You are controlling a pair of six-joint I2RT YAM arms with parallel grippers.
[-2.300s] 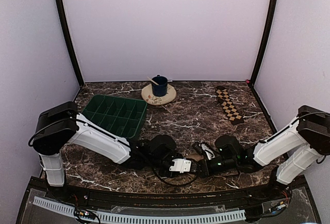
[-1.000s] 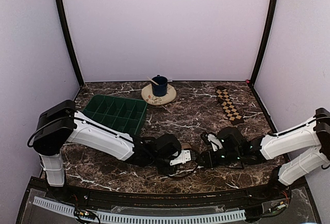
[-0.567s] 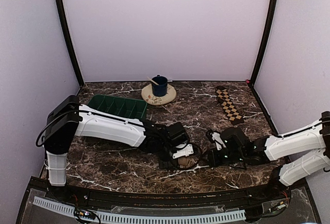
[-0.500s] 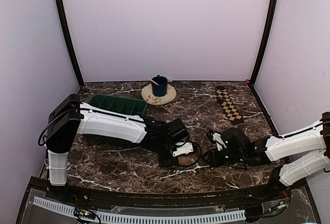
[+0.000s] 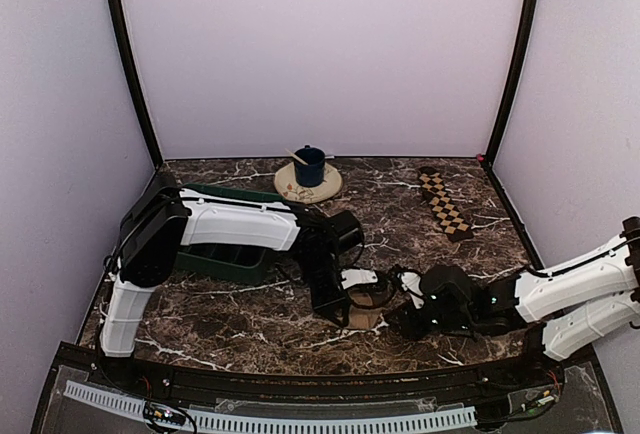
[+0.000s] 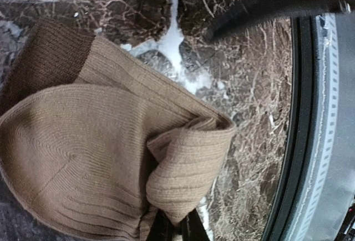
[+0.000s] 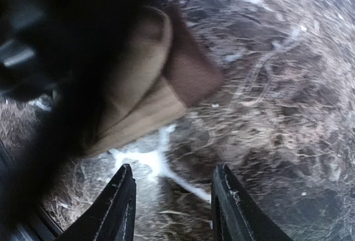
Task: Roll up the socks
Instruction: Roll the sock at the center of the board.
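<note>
Tan sock point(image 6: 100, 157) in the clamped left gripper point(image 6: 175, 227) — right gripper point(image 7: 172, 173) agape.

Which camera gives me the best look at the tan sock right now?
The left wrist view. The tan sock nearly fills it, with the ribbed knit and the folds sharp. The top view shows only a small, partly covered patch of it. The right wrist view shows it blurred and half hidden behind something dark.

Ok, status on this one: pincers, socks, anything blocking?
Left pincer shut on tan sock, a fold pinched, sock partly bunched. Right pincer open, empty, beside it. Checkered strip flat, back right, untouched. Something dark blocks much of the right wrist view.
</note>
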